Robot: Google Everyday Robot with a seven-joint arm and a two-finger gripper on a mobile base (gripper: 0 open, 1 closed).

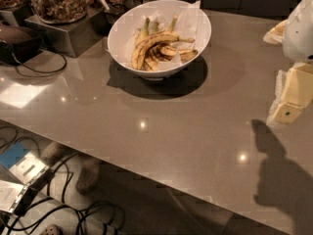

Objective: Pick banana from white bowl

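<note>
Gripper [287,109] sits at the right edge of the frame, mid-height, a cream-coloured piece hanging under the white arm housing [301,28], above the tabletop [146,131]. It is well apart from the bowl and holds nothing that shows. It is spread wide open, though it is cut off by the frame edge. Its dark shadow [279,180] falls on the table at lower right. White bowl [122,35] stands on the table at upper centre, upright and lined with white paper [190,16] that sticks up over the far rim. The banana [152,44] lies inside the bowl, long and curved, yellow with heavy brown-black streaks, running from lower left up to the right, with its dark stem pointing right. It rests on top of the other fruit. Shorter bananas with green tips [145,27] lie behind it, and smaller brownish pieces [183,54] lie to its right, all in the bowl. Glass jar of nuts [58,1] is at upper left on a metal stand [68,38]. A dark device with a cable [17,43] is at the far left. Cables [83,214] lie on the floor at lower left, below the table edge.
</note>
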